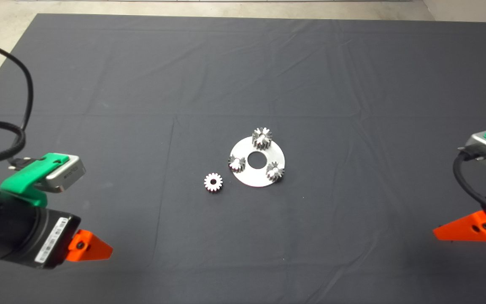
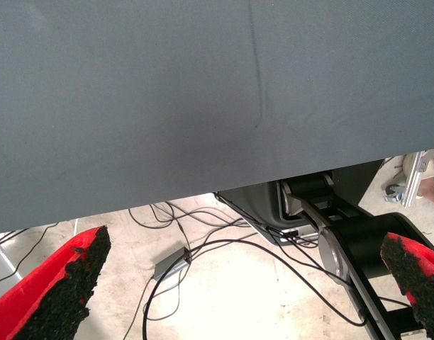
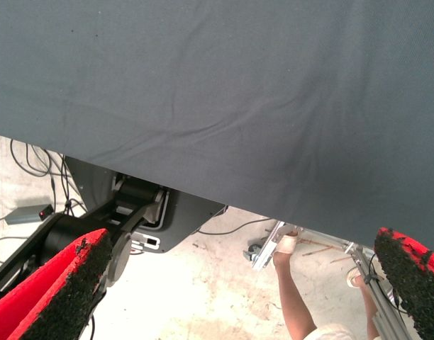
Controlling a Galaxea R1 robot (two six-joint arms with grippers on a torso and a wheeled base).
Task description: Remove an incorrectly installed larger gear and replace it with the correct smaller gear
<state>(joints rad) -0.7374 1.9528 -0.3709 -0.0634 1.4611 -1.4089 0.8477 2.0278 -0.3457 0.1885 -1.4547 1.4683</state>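
A round silver plate (image 1: 255,174) with a centre hole lies mid-mat and carries three gears. The larger gear (image 1: 262,138), darker and thicker, stands on the plate's far edge. Two smaller gears (image 1: 236,163) (image 1: 275,171) stand on its left and near-right edges. A loose smaller gear (image 1: 213,182), bright silver with a dark centre hole, lies flat on the mat just left of the plate. My left gripper (image 1: 93,248) waits at the lower left, open and empty. My right gripper (image 1: 458,232) waits at the lower right, open and empty. Neither wrist view shows any gear.
The dark mat (image 1: 243,76) covers the table. The left wrist view shows the mat's edge, cables (image 2: 203,255) on the floor and the robot base. The right wrist view shows the mat's edge, the robot base and a person's leg (image 3: 293,297).
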